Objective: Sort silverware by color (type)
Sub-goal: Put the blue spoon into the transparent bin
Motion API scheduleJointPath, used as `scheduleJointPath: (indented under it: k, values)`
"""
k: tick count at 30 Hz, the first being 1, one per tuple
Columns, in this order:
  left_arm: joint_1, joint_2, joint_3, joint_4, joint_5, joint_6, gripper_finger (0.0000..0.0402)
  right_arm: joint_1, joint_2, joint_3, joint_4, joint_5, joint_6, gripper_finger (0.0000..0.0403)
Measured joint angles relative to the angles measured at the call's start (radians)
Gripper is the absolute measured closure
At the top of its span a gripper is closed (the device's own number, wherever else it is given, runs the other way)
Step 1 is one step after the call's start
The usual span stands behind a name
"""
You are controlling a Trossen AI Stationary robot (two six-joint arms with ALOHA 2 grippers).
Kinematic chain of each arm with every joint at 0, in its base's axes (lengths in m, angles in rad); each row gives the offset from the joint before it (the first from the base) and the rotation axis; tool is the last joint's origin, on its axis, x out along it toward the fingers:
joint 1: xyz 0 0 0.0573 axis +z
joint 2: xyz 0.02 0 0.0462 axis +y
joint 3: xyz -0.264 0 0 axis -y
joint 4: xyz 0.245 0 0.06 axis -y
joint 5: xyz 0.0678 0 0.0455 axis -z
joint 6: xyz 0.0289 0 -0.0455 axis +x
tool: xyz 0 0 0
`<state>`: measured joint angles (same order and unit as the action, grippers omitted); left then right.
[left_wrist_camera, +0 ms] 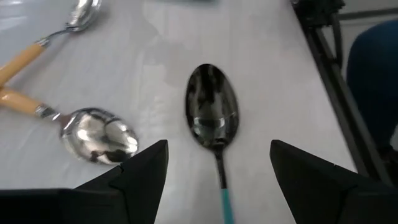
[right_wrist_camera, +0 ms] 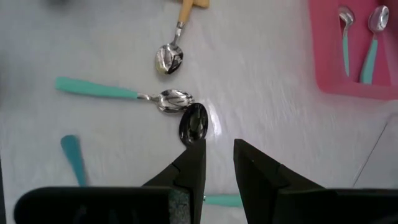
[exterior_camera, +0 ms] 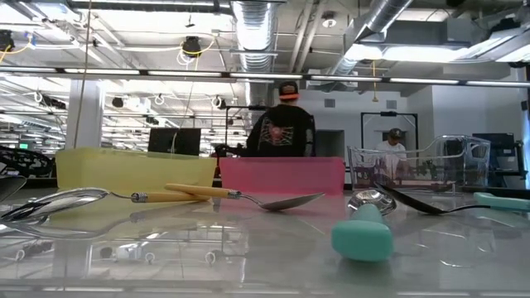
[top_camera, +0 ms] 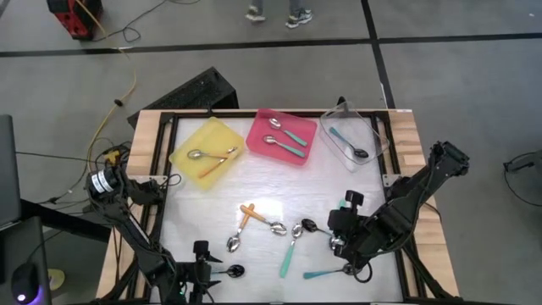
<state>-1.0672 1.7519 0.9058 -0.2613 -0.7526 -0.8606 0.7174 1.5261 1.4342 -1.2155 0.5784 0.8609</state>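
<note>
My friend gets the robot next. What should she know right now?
Left gripper: open, low at the near table edge, over a black-bowled teal spoon.
Right gripper: jaws narrowly apart, nothing seen between them, hovering by a black-bowled spoon at the near right of the table.
Done: yellow tray has two orange-handled spoons; pink tray has two teal silver-bowled spoons; clear tray has one teal black-bowled spoon.
Left: the loose spoons on the table, orange-handled and teal, some silver-bowled, some black-bowled.
</note>
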Motion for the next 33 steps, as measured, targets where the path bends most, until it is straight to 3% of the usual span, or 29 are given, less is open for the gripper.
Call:
scheduleJointPath:
  k: [6,11,16,24,33]
  values:
    - [-0.030,0.000,-0.055,0.090,-0.023,-0.082,0.0134,-0.001,0.000,0.000,0.001,0.024,0.002,0.0294]
    - [-0.031,0.000,-0.073,0.169,-0.026,0.028,0.0134,-0.007,0.000,0.000,0.001,0.048,-0.003,0.0294]
    - [-0.020,0.000,-0.127,0.190,-0.065,0.029,0.0134,-0.007,0.000,0.000,0.007,0.049,0.004,0.0294]
    - [0.008,0.000,-0.224,0.456,-0.021,0.107,0.0134,-0.008,0.000,0.001,0.028,0.049,0.008,0.0294]
    - [0.009,0.074,-0.219,0.485,-0.011,0.138,0.0134,-0.020,0.000,0.001,0.031,0.049,0.011,0.0294]
